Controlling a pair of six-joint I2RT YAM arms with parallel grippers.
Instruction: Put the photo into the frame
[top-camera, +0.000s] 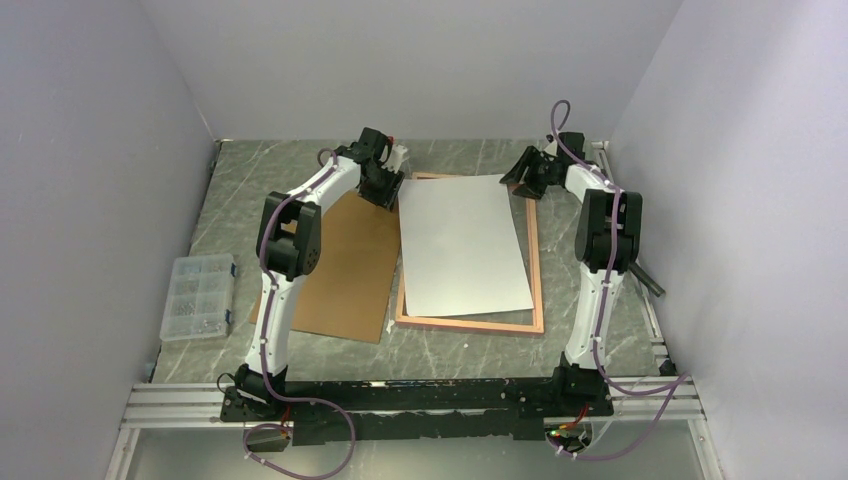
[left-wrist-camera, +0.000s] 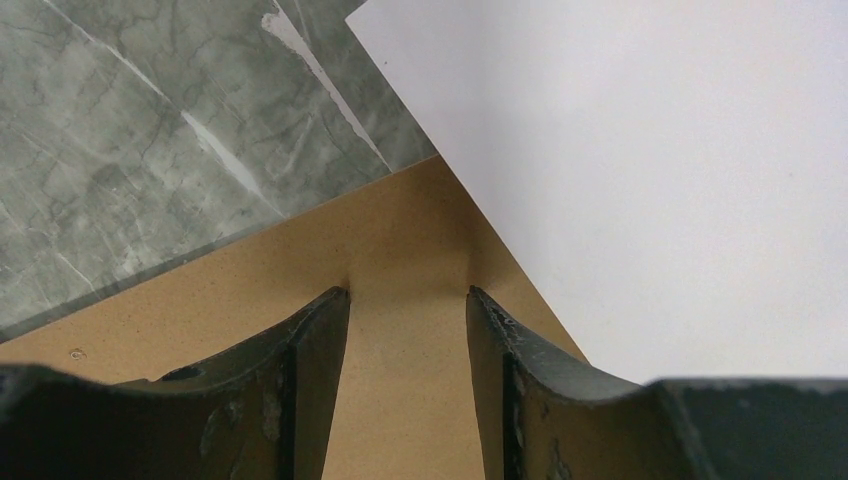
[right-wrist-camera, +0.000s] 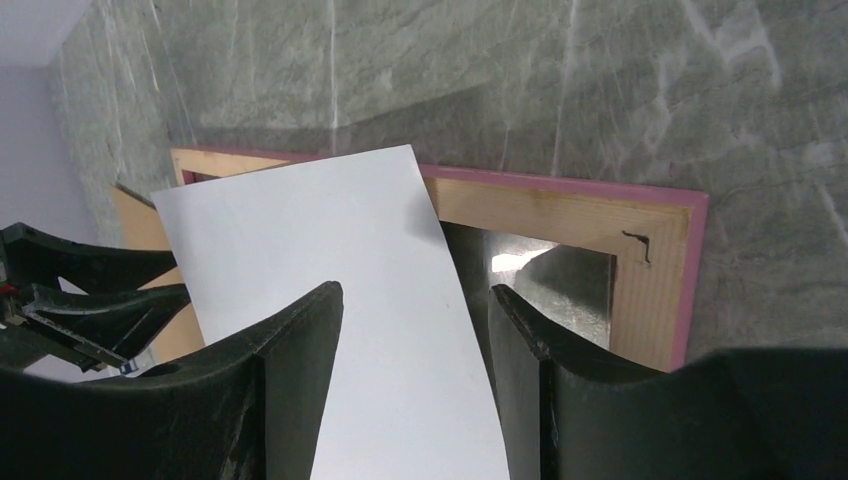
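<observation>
Nearest on the marbled desk (top-camera: 450, 350), a clear compartment box (top-camera: 200, 297) is sitting at the left, with the brown backing board (top-camera: 345, 270) just beside it. Beyond, the frame (top-camera: 470, 322) is lying rear side up. The photo (top-camera: 462, 245) is resting white back up on it, skewed, its far-left part spilling over the board. At the far end both tools are hanging released, gripping nothing: the left tool (left-wrist-camera: 408, 292) by that corner, the right tool (right-wrist-camera: 415, 290) over the far-right edge. The print is looking light, floppy and slippery, so an overhanging corner is probably offering the best pinch.

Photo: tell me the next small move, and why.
Probably the left gripper, open beside it, should nudge the photo rightward at its far left corner: it lies white side up, skewed on the frame, that corner overhanging the left rail, the frame's far right corner uncovered.
</observation>
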